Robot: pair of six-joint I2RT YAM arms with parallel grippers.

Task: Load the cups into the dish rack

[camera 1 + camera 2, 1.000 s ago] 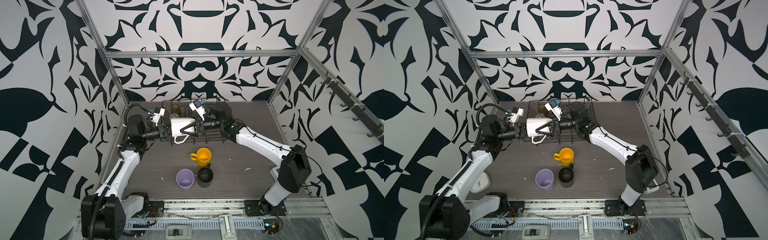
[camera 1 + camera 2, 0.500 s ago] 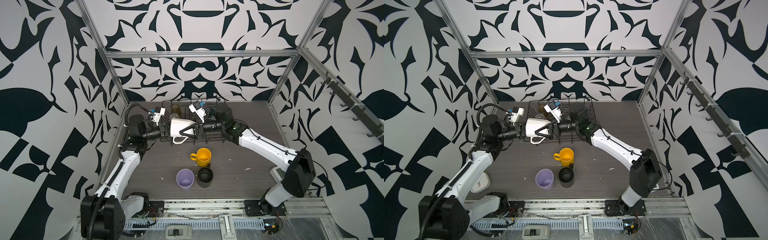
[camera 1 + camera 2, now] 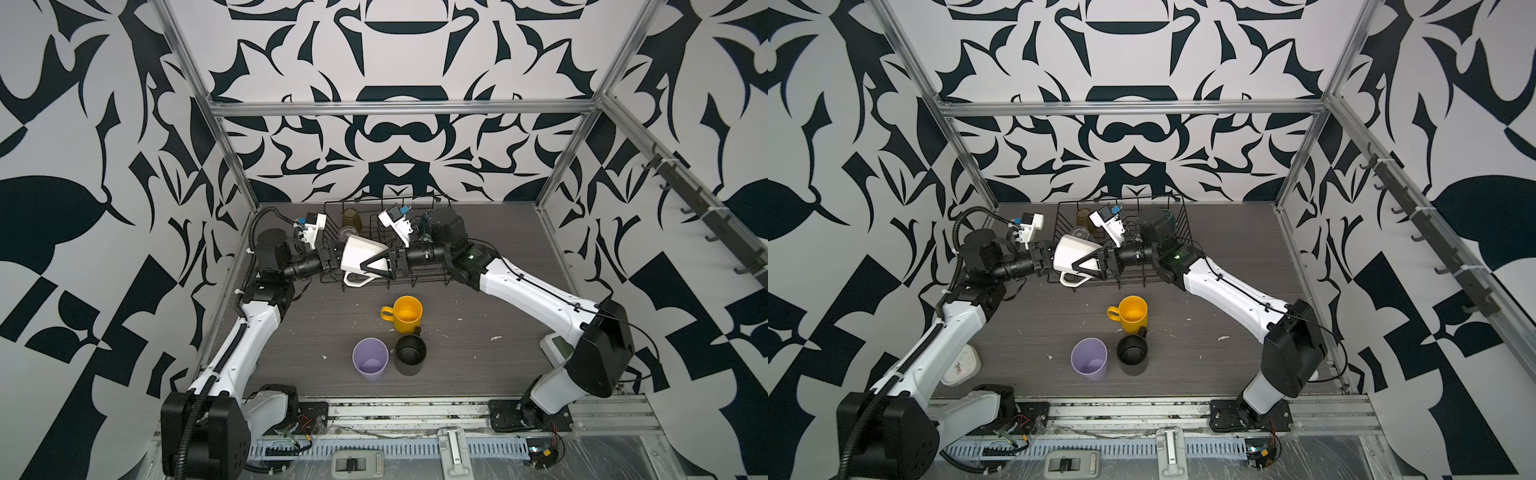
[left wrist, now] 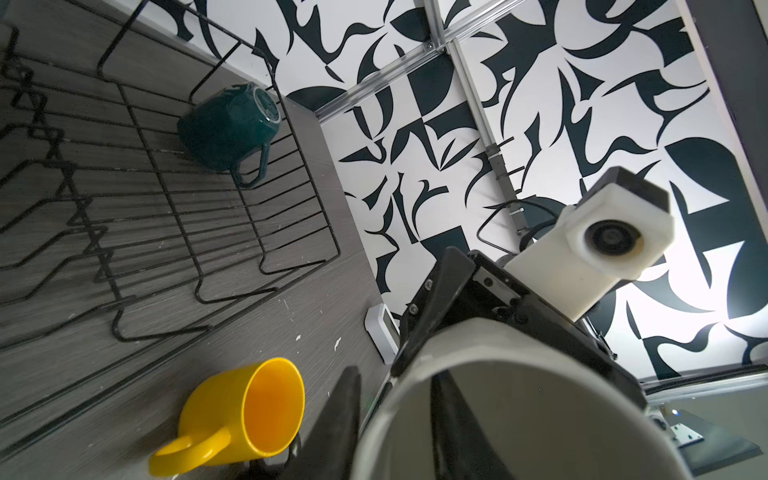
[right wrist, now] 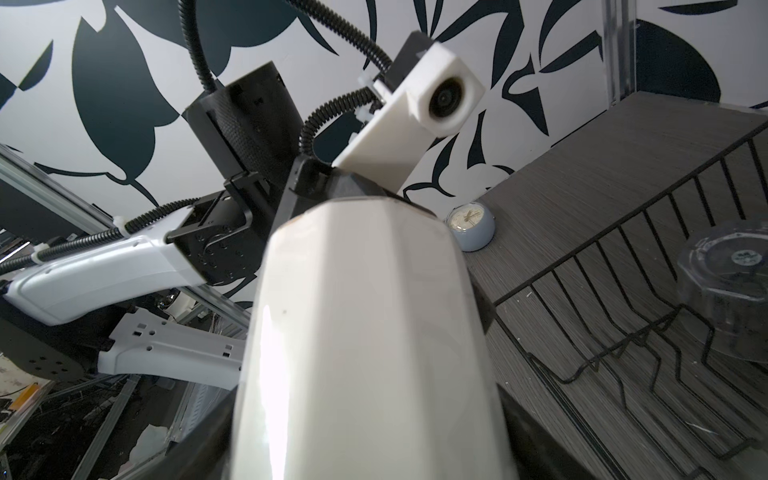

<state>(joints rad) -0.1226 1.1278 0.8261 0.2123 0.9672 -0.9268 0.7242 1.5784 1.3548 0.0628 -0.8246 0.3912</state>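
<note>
cream mug (image 3: 359,257): on its side in the air, over the front left corner of the rack (image 4: 187,249), hanging between both arms
right jaws: clamped round its body
left jaws: one finger (image 4: 457,424) inside the rim, one outside; they look slacker than a sec ago, can't tell if they've let go
so: looks like a handover imo, right arm gets to rack it
left to go: yellow mug (image 3: 407,313), lilac tumbler (image 3: 370,359), black mug (image 3: 410,355), mid desk toward the front edge
</note>
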